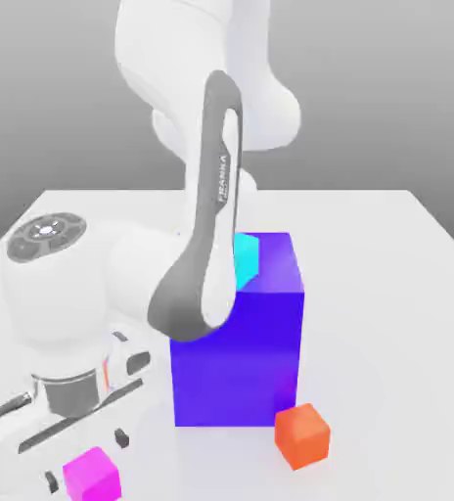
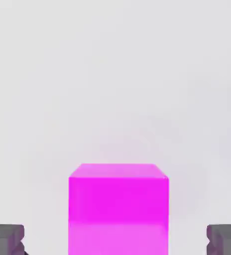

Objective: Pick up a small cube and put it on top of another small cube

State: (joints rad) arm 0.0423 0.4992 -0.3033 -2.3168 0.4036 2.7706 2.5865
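Robot arm (image 1: pixel 187 196), white, rounded shells.
Details: dark grey curved elbow strip lettered FRANKA; grey round cap with oval insets; grey ribbed collar; gripper (image 1: pixel 86 459) with small dark fingertips (image 2: pixel 7 240).

There were three small cubes — one magenta (image 1: pixel 92 477), one orange (image 1: pixel 302 436) and one cyan (image 1: pixel 246 260) — and a single big blue-purple block (image 1: pixel 236 362). One white table (image 1: pixel 368 294) was there as well. The robot numbered one: a single arm (image 1: pixel 214 186) with a single gripper (image 2: pixel 115 241) — and that gripper had two fingers (image 2: pixel 7 239).
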